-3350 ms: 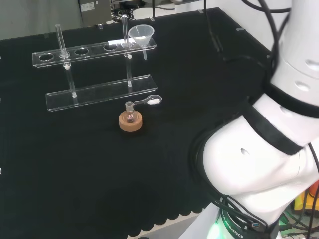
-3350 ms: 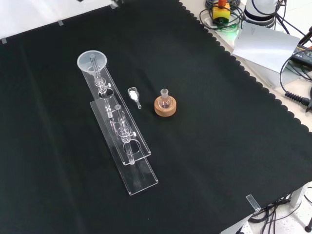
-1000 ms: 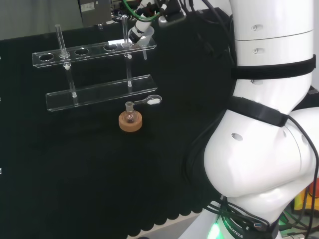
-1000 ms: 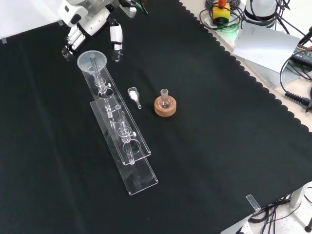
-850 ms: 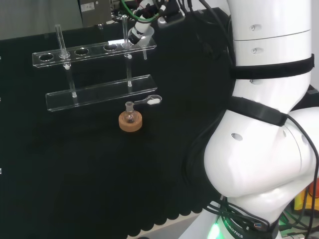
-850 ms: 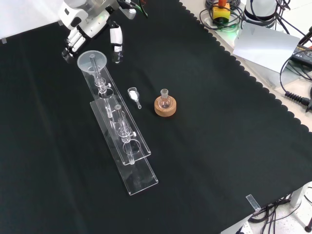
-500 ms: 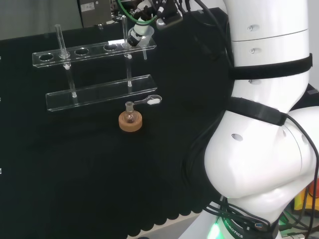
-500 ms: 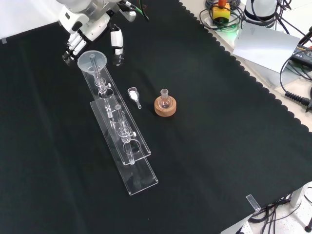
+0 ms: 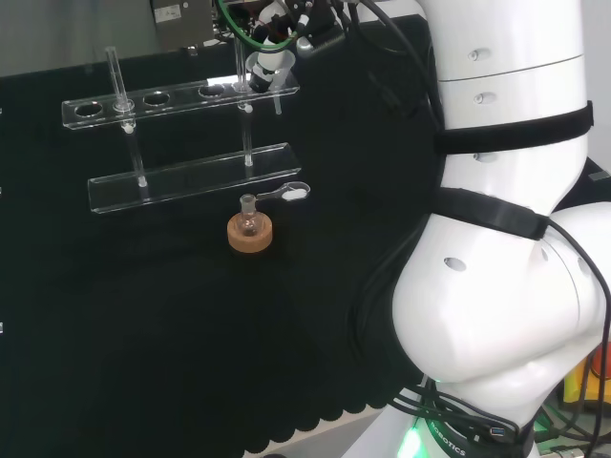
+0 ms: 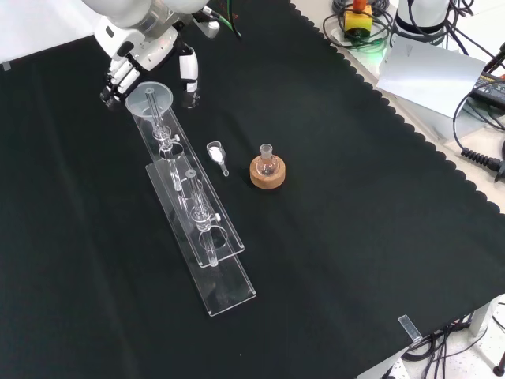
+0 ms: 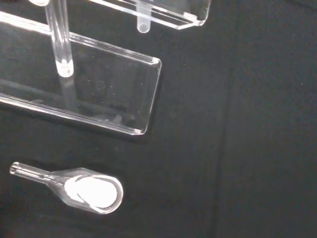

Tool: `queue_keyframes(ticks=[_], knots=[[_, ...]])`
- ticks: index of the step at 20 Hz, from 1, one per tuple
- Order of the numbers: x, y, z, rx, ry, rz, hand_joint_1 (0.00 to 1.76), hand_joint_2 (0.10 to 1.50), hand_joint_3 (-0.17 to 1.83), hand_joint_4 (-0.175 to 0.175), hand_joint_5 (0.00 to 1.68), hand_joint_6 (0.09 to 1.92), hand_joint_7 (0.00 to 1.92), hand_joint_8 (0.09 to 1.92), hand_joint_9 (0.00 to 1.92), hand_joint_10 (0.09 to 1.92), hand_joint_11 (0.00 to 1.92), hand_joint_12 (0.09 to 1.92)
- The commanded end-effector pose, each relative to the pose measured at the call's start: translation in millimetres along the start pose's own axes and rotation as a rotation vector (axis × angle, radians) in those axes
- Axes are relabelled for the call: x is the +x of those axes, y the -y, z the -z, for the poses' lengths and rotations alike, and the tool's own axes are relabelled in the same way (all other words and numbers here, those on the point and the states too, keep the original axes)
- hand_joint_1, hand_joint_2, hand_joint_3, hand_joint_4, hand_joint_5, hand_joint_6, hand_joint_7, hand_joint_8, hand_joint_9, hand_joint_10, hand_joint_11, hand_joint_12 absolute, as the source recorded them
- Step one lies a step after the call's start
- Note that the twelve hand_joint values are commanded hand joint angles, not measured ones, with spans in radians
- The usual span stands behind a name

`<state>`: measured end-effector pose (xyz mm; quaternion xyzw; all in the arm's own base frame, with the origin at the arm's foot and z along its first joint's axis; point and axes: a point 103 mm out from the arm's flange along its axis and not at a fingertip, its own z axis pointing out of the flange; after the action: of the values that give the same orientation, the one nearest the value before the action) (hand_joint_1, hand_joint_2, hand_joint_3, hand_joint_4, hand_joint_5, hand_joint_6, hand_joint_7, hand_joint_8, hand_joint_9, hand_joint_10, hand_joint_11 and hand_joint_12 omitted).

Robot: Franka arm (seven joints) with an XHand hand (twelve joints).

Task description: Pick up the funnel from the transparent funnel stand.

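- Black cloth [image 10: 331, 260] covers the bench, its edge scalloped; pale bench surface [image 10: 442, 150] bare beyond that edge
- Cables [image 10: 481, 158] and a grey sheet [image 10: 430, 71] at the front view's upper right corner

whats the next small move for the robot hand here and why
Probably curl the fingers and thumb in around the funnel's rim. In the front view the robot hand sits spread over the funnel, fingers to one side and thumb to the other, not yet closed on it. The funnel is seated in the end hole of the transparent funnel stand, so a grip has to come before any lift.
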<state>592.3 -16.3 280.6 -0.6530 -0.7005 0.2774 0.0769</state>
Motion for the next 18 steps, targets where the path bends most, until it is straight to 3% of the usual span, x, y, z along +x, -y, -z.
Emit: queue_keyframes(ticks=[1,7,18], knots=[[0.7,-2.6,1.7,0.0,0.038,-0.006,0.6,0.77,0.07,-0.039,0.0,0.09,0.0,0.28,0.15,0.87,0.4,1.43],[0.7,-7.0,-0.3,0.024,0.058,-0.01,0.63,0.77,0.07,-0.043,0.0,0.09,0.0,0.5,0.27,0.81,0.4,1.43],[1.8,-10.4,0.0,0.036,0.098,-0.005,0.64,0.77,0.08,-0.04,0.03,0.09,0.0,0.61,0.34,0.76,0.38,1.44]])
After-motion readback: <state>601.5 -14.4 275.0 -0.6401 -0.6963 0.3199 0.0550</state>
